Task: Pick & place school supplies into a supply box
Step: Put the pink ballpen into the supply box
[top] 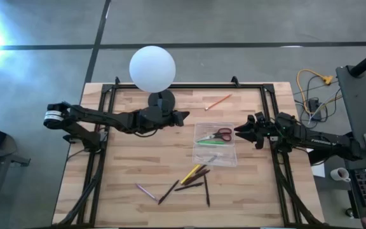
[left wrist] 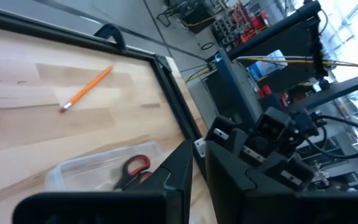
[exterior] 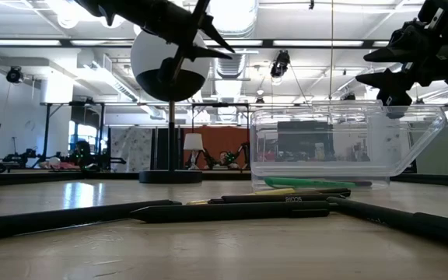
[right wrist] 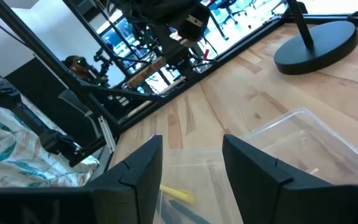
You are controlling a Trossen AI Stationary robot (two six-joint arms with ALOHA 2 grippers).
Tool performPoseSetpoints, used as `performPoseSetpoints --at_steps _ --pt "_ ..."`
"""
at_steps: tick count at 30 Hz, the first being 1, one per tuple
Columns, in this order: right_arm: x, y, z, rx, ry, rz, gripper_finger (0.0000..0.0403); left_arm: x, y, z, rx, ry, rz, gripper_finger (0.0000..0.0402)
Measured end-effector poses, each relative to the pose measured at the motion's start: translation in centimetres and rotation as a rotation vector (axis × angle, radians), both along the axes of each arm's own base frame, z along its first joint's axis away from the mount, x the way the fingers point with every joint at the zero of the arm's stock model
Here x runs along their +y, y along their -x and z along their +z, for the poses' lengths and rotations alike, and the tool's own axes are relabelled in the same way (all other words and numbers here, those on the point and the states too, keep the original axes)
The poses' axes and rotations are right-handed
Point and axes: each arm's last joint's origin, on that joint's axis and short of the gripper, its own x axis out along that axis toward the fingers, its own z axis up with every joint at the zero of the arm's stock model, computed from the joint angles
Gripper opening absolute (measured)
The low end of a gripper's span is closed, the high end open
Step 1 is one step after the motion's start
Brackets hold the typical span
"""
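Note:
The clear supply box (top: pixel 232 156) lies right of the table's middle, with the red-handled scissors (top: pixel 221 133) and the green marker (top: pixel 208 142) inside it. An orange pencil (top: pixel 218 102) lies toward the far edge. A yellow pencil, several dark pens (top: pixel 206 189) and a pink pen (top: pixel 146 191) lie near the front. My right gripper (top: pixel 239 131) hovers open at the box's right edge, above it (exterior: pixel 379 66). My left gripper (top: pixel 185 116) is in the air beside the lamp, its fingers (left wrist: pixel 199 162) almost together, holding nothing.
A white globe lamp (top: pixel 152 68) stands on its black base (top: pixel 161 102) at the far middle, just beyond my left arm. A black frame (top: pixel 269 102) runs around the table. Bare wood shows on the left half (top: pixel 126 165). Cables and a desk lie beyond the right edge.

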Motion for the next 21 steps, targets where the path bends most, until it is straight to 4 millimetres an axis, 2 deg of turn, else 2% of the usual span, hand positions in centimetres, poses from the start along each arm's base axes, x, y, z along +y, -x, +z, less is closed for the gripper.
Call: performPoseSetpoints --at_steps 21 --pt "0.29 -0.03 0.03 -0.002 0.001 0.025 0.016 -0.01 -0.05 0.24 -0.025 0.006 0.0 0.0029"
